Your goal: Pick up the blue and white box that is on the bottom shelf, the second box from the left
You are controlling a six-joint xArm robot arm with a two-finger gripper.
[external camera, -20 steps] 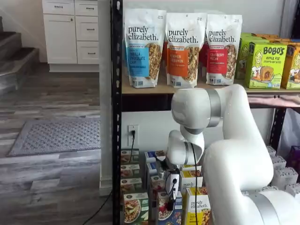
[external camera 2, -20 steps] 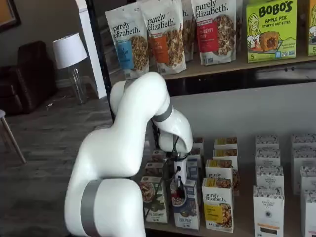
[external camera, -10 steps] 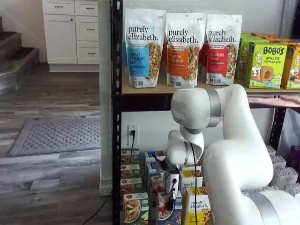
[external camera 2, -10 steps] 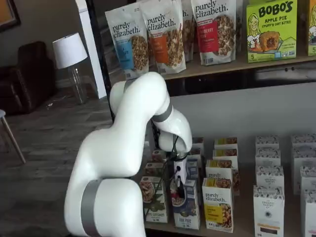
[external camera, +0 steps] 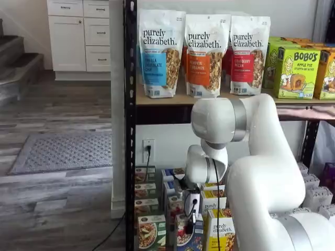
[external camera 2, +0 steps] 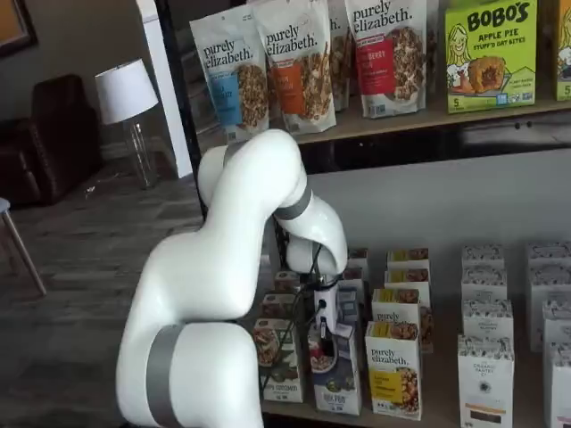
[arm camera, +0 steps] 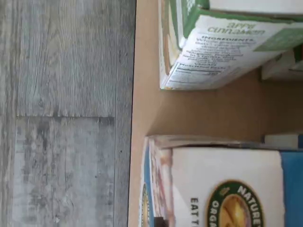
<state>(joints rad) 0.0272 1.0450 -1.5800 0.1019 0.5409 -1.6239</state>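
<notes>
The blue and white box [external camera 2: 337,383] stands at the front of the bottom shelf [external camera 2: 439,397], between a green-and-white box [external camera 2: 278,366] and a yellow-and-white box [external camera 2: 394,370]. It also shows in a shelf view [external camera: 183,238]. My gripper [external camera 2: 328,332] points straight down onto the box's top, with a black finger on each side of it, closed on the box. It also shows in a shelf view [external camera: 189,217]. In the wrist view the box's white and blue top [arm camera: 222,184] is very close, with the green box [arm camera: 222,42] beside it.
More boxes stand in rows behind the front ones [external camera 2: 406,267] and white boxes to the right [external camera 2: 486,374]. Granola bags [external camera: 201,52] and Bobo's boxes fill the wooden tier above. A black post [external camera: 130,130] stands to the left. The shelf's front edge [arm camera: 137,71] borders grey floor [arm camera: 61,94].
Almost nothing has moved. The arm has stayed low over the blue and white box, and the box has at most shifted very slightly.
</notes>
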